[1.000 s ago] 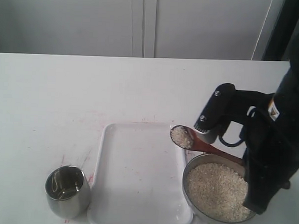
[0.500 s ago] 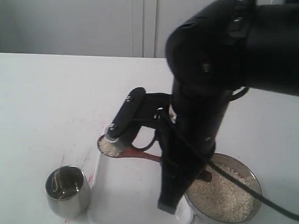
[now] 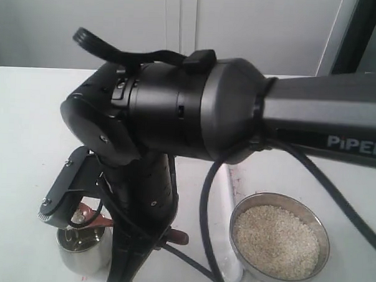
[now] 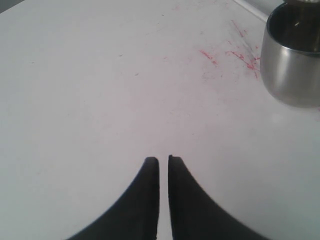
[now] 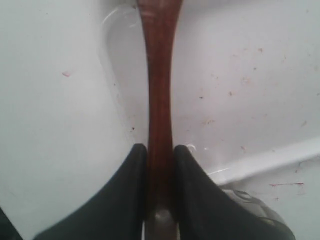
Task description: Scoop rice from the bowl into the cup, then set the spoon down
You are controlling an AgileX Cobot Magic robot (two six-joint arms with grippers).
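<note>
1. Working over a white desk [image 3: 26, 121], marked with faint red streaks [image 4: 235, 50] toward the front, with pale cabinet doors [image 3: 180, 28] closing off the back.
2. Finding the cup [image 3: 80, 255] upright at the near edge on the left arm's side, and the bowl [image 3: 279, 201] well apart from it at the same edge, holding a level bed of rice [image 3: 274, 241].
3. Hovering the spoon [image 3: 100, 222] just above the cup's mouth, oval end first. Possibly carrying a small pale load, though too small to be sure.
4. Pinching the spoon's handle between the right jaws, pressed onto the wood from both sides as the right wrist view shows. Reaching across the middle with the right arm [image 3: 196, 104] to do so.
5. Running the spoon's long axis roughly level from the cup back toward the bowl, over the white tray [image 5: 225, 75] lying between the two.
6. Resting the left jaws pressed nearly together on nothing, only a thin slit between them, low over the desk with the cup ahead and off to one side. Sitting near the cup, yet taking no part.
7. Judging the step in hand as the pour. Likely needing only a roll of the handle about that long axis, the oval end sitting above the cup and not beside it. Risking grains on the desk if tipping off-centre.
</note>
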